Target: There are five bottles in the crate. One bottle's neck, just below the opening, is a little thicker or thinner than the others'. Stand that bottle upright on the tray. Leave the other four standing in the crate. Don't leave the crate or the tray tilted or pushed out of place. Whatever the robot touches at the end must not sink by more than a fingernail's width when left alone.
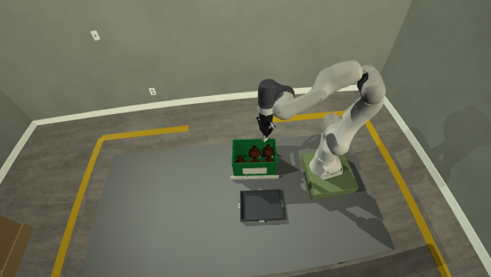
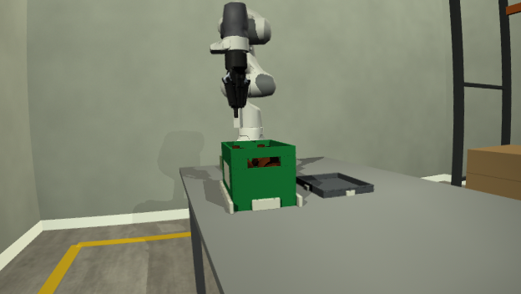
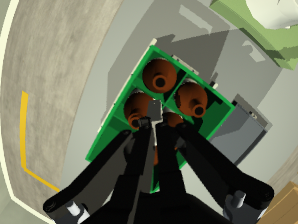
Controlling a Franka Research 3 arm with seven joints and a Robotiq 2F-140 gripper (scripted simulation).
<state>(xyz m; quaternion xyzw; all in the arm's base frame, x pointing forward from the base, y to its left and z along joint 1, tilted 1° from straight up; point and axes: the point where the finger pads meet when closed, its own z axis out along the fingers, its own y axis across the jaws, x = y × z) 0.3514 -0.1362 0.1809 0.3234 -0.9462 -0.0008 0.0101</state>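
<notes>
A green crate [image 1: 254, 159] stands on the grey table and holds several brown bottles [image 1: 254, 151]. It also shows in the exterior view [image 2: 259, 175] and in the wrist view [image 3: 166, 119]. In the wrist view two bottle mouths [image 3: 160, 78] are plain and the others are partly hidden by my fingers. My gripper [image 1: 265, 138] [image 2: 236, 119] hangs well above the crate's back part, apart from every bottle. Its fingers [image 3: 156, 125] are pressed together on nothing. The dark tray [image 1: 262, 205] lies flat in front of the crate, with nothing in it.
The arm's green pedestal [image 1: 330, 181] stands to the right of the crate. White stops sit along the crate's base [image 2: 265, 204]. A cardboard box [image 2: 494, 169] is at the far right, and a black rack [image 2: 480, 83] stands behind it.
</notes>
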